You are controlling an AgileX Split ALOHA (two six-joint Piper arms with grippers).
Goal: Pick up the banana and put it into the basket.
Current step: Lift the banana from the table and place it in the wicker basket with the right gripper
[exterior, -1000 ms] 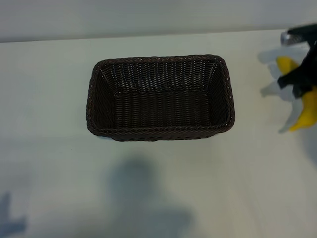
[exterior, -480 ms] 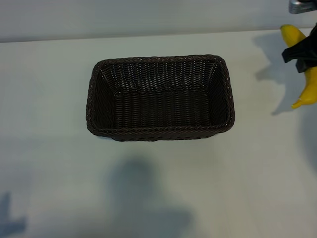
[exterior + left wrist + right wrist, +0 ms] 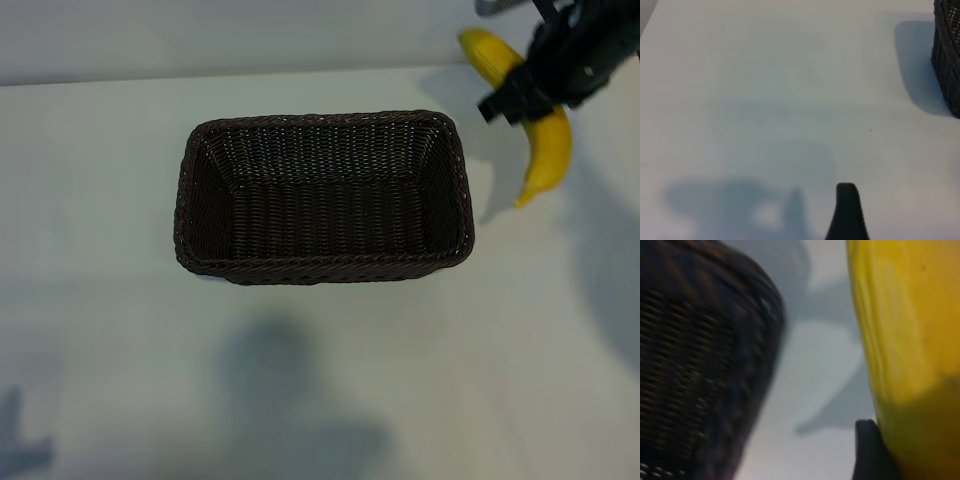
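Observation:
The dark-brown woven basket (image 3: 320, 265) stands in the middle of the white table and holds nothing. The yellow banana (image 3: 545, 150) hangs in the air just off the basket's right end, near its far corner. My right gripper (image 3: 530, 92) is shut on the banana's middle. In the right wrist view the banana (image 3: 910, 340) fills one side, pressed against a dark fingertip (image 3: 867, 450), with the basket's wall (image 3: 700, 365) opposite. The left wrist view shows one dark fingertip (image 3: 846, 210) of the left gripper over bare table, with nothing held, and a corner of the basket (image 3: 947, 55).
The white table (image 3: 100, 200) runs all round the basket. Its far edge meets a pale wall (image 3: 250, 35). Arm shadows fall on the near part of the table (image 3: 290, 400).
My right gripper has carried the banana up off the table and leftward, from the right edge of the exterior view to just beside the basket's right end. The basket has not moved.

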